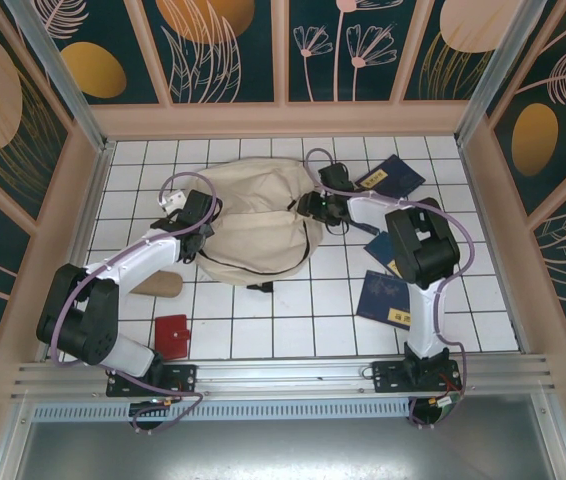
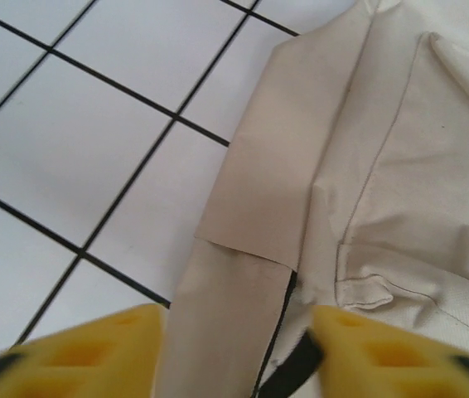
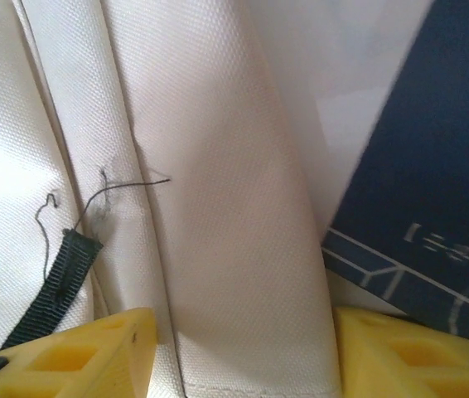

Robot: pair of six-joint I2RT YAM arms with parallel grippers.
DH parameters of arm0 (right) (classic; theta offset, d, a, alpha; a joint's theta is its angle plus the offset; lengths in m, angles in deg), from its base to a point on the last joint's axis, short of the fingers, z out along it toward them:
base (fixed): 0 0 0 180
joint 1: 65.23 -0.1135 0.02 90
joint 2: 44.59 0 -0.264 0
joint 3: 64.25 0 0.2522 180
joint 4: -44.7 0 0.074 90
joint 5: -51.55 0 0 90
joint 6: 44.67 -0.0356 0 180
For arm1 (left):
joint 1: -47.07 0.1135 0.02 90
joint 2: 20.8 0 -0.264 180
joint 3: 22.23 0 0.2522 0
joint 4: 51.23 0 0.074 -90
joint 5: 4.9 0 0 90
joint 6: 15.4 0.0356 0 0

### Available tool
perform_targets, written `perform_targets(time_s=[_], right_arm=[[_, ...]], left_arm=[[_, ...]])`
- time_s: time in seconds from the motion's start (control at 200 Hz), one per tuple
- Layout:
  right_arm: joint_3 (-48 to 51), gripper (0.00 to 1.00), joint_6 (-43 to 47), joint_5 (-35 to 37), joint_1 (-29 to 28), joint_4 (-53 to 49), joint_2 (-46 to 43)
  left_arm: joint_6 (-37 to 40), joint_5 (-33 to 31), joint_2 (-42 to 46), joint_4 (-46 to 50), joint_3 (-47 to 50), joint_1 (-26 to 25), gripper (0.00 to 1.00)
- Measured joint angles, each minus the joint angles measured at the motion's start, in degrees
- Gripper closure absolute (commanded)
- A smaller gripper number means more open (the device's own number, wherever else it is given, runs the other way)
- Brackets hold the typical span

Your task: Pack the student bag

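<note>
We are judging the packing as barely begun. Nearest us, the red flat item [image 1: 172, 335] is lying at the lower left of the table [image 1: 293, 320]. The navy books [image 1: 388, 298] are lying at the right, all outside the student bag [image 1: 258, 225], which is slumping at upper centre. The 2 arms are reaching to it, 1 from each side. The left claw [image 2: 239, 348] is standing apart astride a flap at its left edge. The right claw [image 3: 247, 348] is standing apart around a fold, beside a book.
</note>
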Motion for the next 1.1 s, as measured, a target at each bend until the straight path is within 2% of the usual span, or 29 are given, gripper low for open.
perform_targets(time_s=[0.11,0.355,0.52,0.635,0.831,1.101], right_arm=[[-3.23,0.46,0.02,-2.21,-0.22,-0.07,2.43],[-2.64,0.36,0.96,-3.98,-1.44,0.66,-0.09],[1.44,0.35,2.08,1.44,3.1,-0.94,-10.34],[4.33,0.35,3.08,9.2,7.96,-2.86,-14.91],[12.24,0.41,3.17,17.16,12.22,-7.63,-16.02],[14.05,0.5,2.19,19.32,14.27,-9.68,-15.52]], left_arm=[[-0.66,-1.81,0.02,1.81,-1.42,0.0,0.19],[1.79,-0.98,2.14,2.86,-5.92,0.0,0.16],[4.17,3.28,3.78,1.73,-6.69,0.0,0.15],[5.88,7.21,3.91,0.31,-6.69,0.0,0.14],[8.26,12.44,3.98,-1.81,-6.69,0.0,0.11],[9.79,16.35,3.98,-3.39,-6.69,0.0,0.01]])
